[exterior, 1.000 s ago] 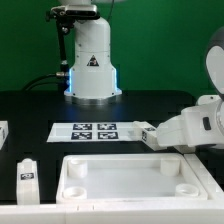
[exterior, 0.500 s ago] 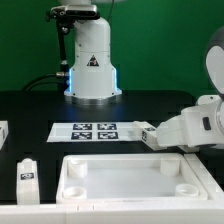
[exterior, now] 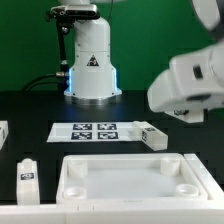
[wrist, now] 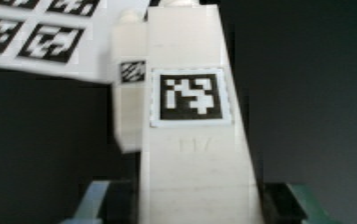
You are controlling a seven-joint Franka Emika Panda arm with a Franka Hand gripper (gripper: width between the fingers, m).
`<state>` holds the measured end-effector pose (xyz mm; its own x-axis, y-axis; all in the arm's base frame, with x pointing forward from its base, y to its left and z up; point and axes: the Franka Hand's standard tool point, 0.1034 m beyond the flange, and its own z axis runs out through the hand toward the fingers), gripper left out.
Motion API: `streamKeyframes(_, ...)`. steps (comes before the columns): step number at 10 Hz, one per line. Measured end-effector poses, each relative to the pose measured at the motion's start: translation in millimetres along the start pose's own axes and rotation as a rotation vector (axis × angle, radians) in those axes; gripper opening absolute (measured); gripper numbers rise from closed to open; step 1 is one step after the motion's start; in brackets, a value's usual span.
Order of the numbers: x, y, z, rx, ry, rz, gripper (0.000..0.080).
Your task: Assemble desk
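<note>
Four white legs show in the exterior view, one of them partly hidden under the gripper. At the surface's [exterior: 30,105] edge on the exterior view's left sits a cut-off leg [exterior: 3,131], only a sliver of it inside the picture. A tagged leg [exterior: 27,175] lies toward the near corner on that side, just beside the desk panel [exterior: 125,182]. The panel lies flat along the near edge, its front rim inside the picture. Mid-surface lies the marker board [exterior: 98,130], with a lying leg [exterior: 154,137] close against its end on the exterior view's right. Above that side the arm [exterior: 190,85] hangs high, a white blur, and I can just pick out its grasping part there.

The wrist view supplies what that one lacks. It shows the end effector [wrist: 193,205] drawn in narrow, its dark fingers [wrist: 97,200] tight against both long sides of a held leg [wrist: 189,150]. That leg's tag faces the camera, a second tag sits on another leg lying beyond it, and a corner of the marker board [wrist: 33,30] shows past its far end.

A second ago the arm was low over the surface, covering much of the lying leg. Now it is up and that leg is in full sight.

The held leg and the lying leg are two separate pieces.
</note>
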<state>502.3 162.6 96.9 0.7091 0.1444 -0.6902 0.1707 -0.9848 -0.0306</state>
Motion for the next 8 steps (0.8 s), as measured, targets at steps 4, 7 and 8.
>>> streamKeyframes(4,1.3,3.9,-24.2,0.088,0.258,-0.009,0.0284)
streamKeyframes(7,7.2,39.3,-92.6,0.151,0.517,-0.002,0.0284)
streamKeyframes(8,9.8,40.0,-91.5,0.144,0.598,0.007,0.0284)
